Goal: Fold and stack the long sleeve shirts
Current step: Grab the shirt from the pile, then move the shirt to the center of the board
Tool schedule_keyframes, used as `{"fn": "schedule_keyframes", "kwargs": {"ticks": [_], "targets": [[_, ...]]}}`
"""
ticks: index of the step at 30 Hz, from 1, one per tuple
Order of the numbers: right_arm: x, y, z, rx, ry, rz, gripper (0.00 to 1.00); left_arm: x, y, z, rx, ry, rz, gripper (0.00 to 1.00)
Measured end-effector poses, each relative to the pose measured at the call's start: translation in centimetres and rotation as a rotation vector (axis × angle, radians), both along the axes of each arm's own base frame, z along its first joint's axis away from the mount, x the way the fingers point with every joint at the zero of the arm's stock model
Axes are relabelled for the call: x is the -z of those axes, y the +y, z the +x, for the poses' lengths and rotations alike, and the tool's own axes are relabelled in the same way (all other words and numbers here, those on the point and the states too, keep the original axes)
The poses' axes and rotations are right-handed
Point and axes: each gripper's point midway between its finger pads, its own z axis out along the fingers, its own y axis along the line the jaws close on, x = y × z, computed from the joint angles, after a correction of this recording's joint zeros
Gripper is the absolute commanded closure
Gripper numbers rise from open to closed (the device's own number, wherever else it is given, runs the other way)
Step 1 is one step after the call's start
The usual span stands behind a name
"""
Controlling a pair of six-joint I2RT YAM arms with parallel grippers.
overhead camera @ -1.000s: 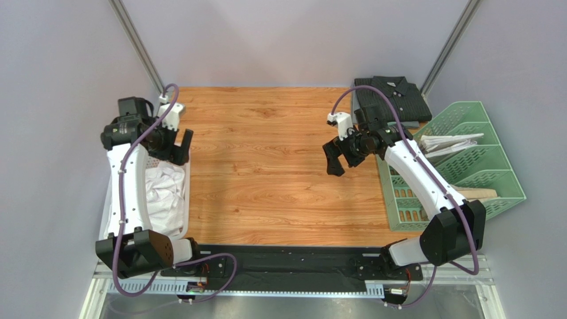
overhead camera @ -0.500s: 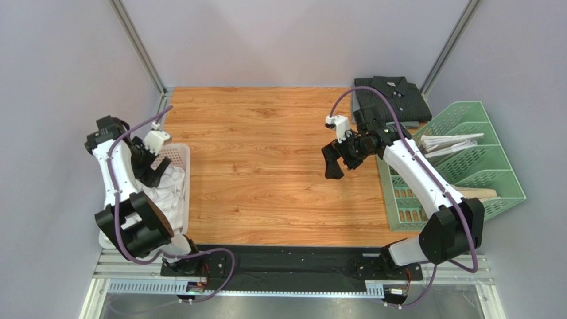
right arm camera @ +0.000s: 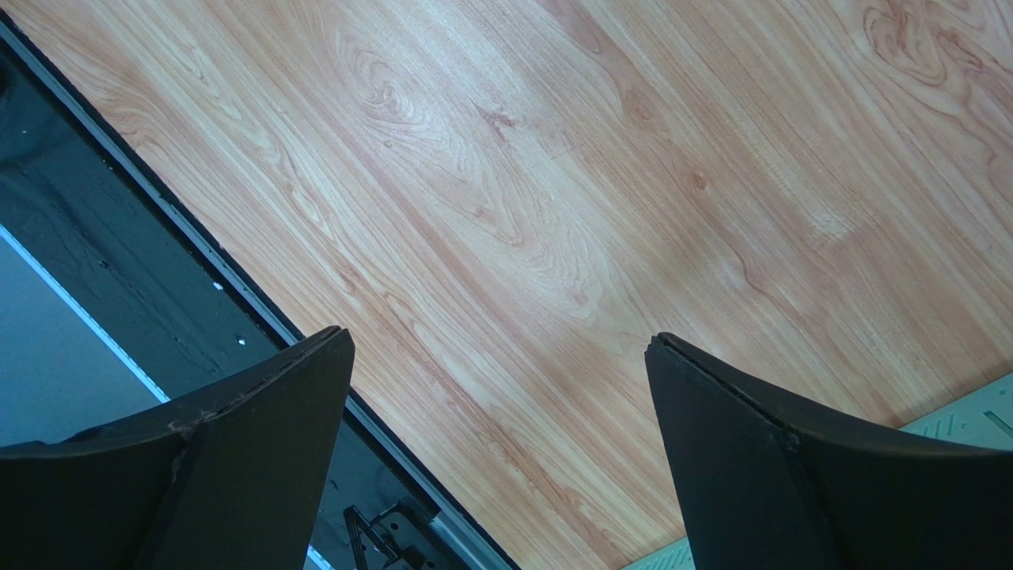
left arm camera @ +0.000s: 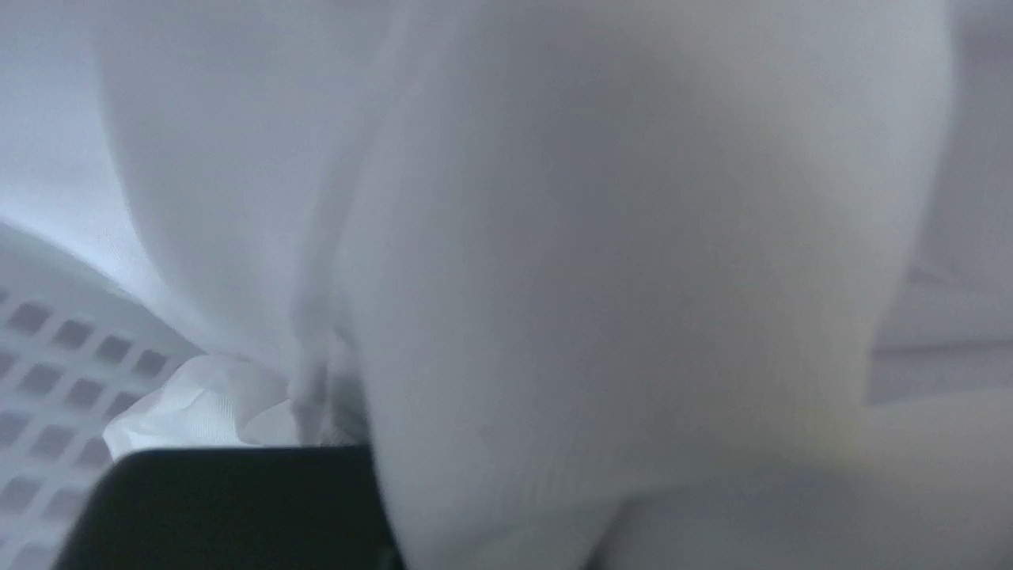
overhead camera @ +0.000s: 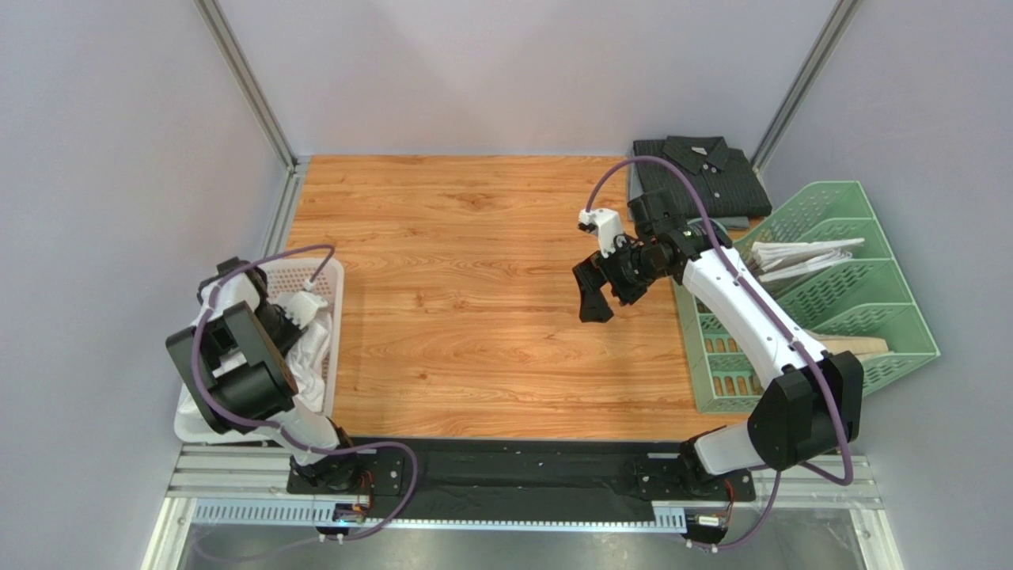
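The white shirt (overhead camera: 316, 356) lies crumpled inside the white mesh basket (overhead camera: 337, 283) at the near left edge of the table (overhead camera: 452, 309). The left arm (overhead camera: 238, 356) is bent down into this basket. In the left wrist view the white cloth (left arm camera: 654, 297) fills almost the whole picture, very close to the camera. Only one of the left fingers (left arm camera: 226, 511) shows, dark, at the bottom and touching the cloth, with the basket mesh (left arm camera: 48, 356) at the left. I cannot tell if these fingers are pinching the shirt or not. The dark striped shirt (overhead camera: 699, 169) lies folded at the far right corner of the table, just beside a green rack (overhead camera: 874, 297). The right fingers (right arm camera: 238, 475) are spread wide above bare wood, well apart from both shirts.
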Motion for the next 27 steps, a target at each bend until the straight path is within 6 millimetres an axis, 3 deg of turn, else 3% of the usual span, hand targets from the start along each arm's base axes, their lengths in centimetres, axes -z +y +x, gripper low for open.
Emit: {"fn": "schedule_keyframes", "kwargs": {"ticks": [2, 5, 8, 11, 13, 14, 16, 20, 22, 23, 24, 25, 26, 27], "targets": [[0.1, 0.1, 0.0, -0.002, 0.005, 0.002, 0.0, -1.5, 0.5, 1.2, -0.025, -0.039, -0.002, 1.0], [0.0, 0.2, -0.1, -0.007, 0.01, 0.012, 0.0, -5.9, 1.2, 4.3, -0.067, -0.167, -0.014, 1.0], [-0.4, 0.5, -0.1, -0.013, 0.01, 0.027, 0.0, -14.5, 1.2, 8.1, -0.087, -0.401, -0.001, 1.0], [-1.0, 0.8, 0.2, -0.018, -0.001, 0.04, 0.0, -25.5, -0.9, 10.8, -0.072, -0.68, 0.019, 1.0], [-1.2, 0.9, 0.4, -0.019, -0.006, 0.044, 0.0, -33.1, -4.1, 11.8, -0.039, -0.871, -0.017, 1.0], [-1.3, 1.0, 0.5, -0.019, -0.007, 0.044, 0.0, -35.8, -5.8, 12.1, -0.016, -0.943, -0.043, 1.0], [-1.3, 1.0, 0.7, -0.018, -0.008, 0.044, 0.0, -42.3, -11.0, 12.2, 0.058, -1.108, -0.146, 1.0], [-1.3, 1.0, 0.8, -0.016, -0.008, 0.04, 0.0, -49.3, -21.5, 10.3, 0.226, -1.26, -0.46, 1.0], [-1.3, 0.8, 0.9, -0.011, -0.008, 0.041, 0.0, -50.7, -25.6, 8.8, 0.285, -1.253, -0.643, 1.0], [-1.3, 0.7, 1.0, -0.007, -0.008, 0.04, 0.0, -50.9, -27.1, 8.2, 0.294, -1.234, -0.726, 0.91], [-1.3, 0.6, 1.1, -0.002, -0.008, 0.041, 0.0, -50.8, -28.7, 7.9, 0.304, -1.202, -0.817, 0.4], [-1.3, 0.3, 1.2, 0.007, -0.008, 0.041, 0.0, -50.5, -29.4, 7.6, 0.305, -1.174, -0.867, 0.11], [-1.3, 0.0, 1.4, 0.019, -0.008, 0.041, 0.0, -49.6, -30.5, 7.3, 0.314, -1.131, -0.927, 0.01], [-1.3, -0.4, 1.6, 0.034, -0.007, 0.041, 0.0, -48.5, -31.3, 7.3, 0.318, -1.085, -0.972, 0.01]]}}
